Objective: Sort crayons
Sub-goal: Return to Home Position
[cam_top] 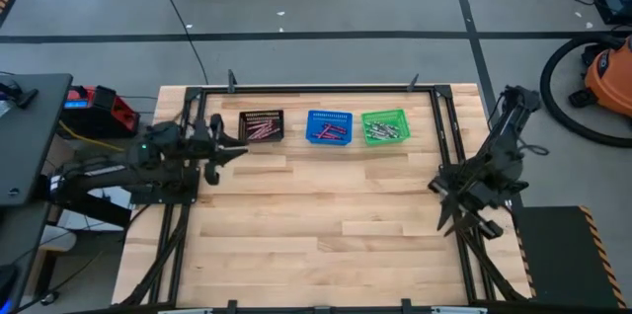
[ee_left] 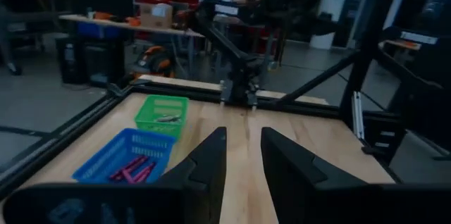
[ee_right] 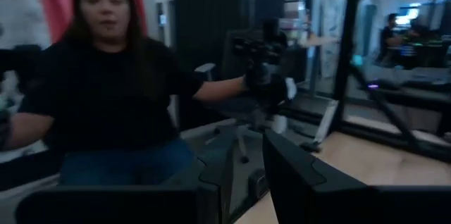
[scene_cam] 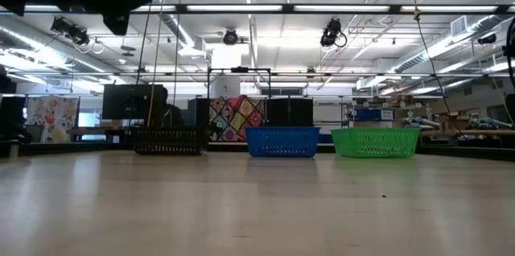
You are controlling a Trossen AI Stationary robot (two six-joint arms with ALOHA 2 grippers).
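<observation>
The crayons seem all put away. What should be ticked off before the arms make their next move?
1. Left gripper empty: ok, fingers open, nothing between.
2. Right gripper empty: ok, open, nothing held.
3. No stray crayons on table: ok, none seen from above.
4. Colours apart: ok, pink crayons in black basket, red crayons in blue basket, grey crayons in green basket.
5. Person clear of right arm: cannot tell; sits beyond the table.

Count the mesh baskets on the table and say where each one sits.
3, in a row near the far edge of the table, seen from above: black basket left, blue basket middle, green basket right. None looks hidden.
</observation>
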